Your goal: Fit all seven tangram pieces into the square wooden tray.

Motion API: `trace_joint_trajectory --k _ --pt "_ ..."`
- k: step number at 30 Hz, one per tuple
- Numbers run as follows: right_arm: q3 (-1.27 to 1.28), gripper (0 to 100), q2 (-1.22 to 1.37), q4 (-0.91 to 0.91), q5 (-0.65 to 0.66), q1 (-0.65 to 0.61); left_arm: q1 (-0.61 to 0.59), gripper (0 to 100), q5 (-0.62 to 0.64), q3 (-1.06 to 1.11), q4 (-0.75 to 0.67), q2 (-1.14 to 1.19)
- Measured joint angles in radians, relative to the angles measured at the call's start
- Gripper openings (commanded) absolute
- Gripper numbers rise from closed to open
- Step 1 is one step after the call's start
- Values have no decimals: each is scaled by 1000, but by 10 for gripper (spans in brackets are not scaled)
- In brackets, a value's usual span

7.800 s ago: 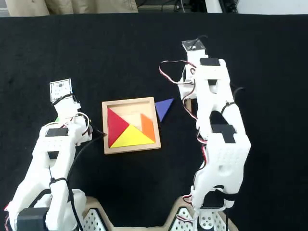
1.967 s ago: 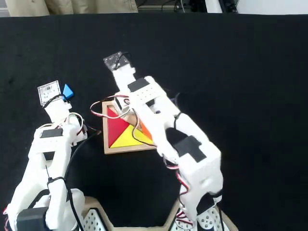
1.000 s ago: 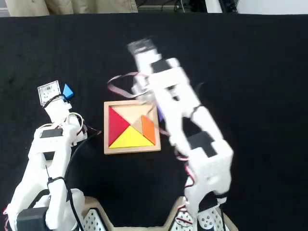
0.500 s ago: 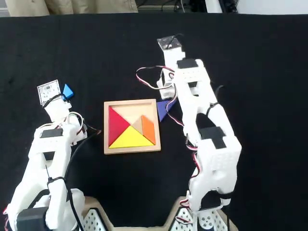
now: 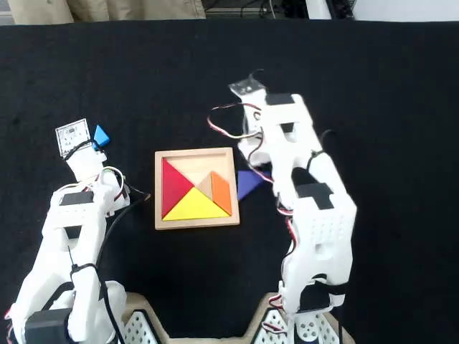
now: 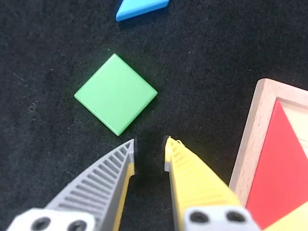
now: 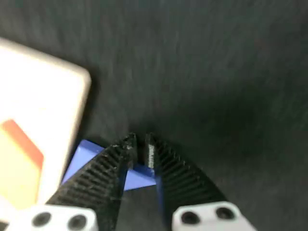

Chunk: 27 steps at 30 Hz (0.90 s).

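One blue triangular piece (image 7: pixel 83 159) was being pushed by the nearly shut right gripper (image 7: pixel 139 142) beside the square wooden tray (image 5: pixel 195 151); left gripper (image 6: pixel 149 144) slightly spread.

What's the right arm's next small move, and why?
Probably push the blue triangular piece slightly further along the table beside the square wooden tray. The right hand looks nearly shut against it, it lies just outside the tray, and the tray's far corner beside it is bare wood.
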Motion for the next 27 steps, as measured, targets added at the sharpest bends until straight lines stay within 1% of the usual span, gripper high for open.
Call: trace_joint_trajectory --k 5,8,11,14,17,18,21,23,25,27 --pt "0 10 0 135 68 51 0 112 0 0 0 0" --pt "32 10 -5 175 140 77 0 112 0 0 0 0" --pt "127 10 -72 187 235 120 0 112 0 0 0 0" --pt "265 10 -221 187 365 178 0 112 0 0 0 0" --pt "436 11 -451 184 505 212 0 112 0 0 0 0" --pt "494 11 -540 164 529 212 0 112 0 0 0 0" --pt "674 12 -806 48 552 201 0 112 0 0 0 0" --pt "790 22 -961 -26 555 158 0 112 0 0 0 0" --pt "865 79 -1049 -54 555 106 0 112 0 0 0 0" --pt "893 181 -1074 -61 555 75 0 112 0 0 0 0"
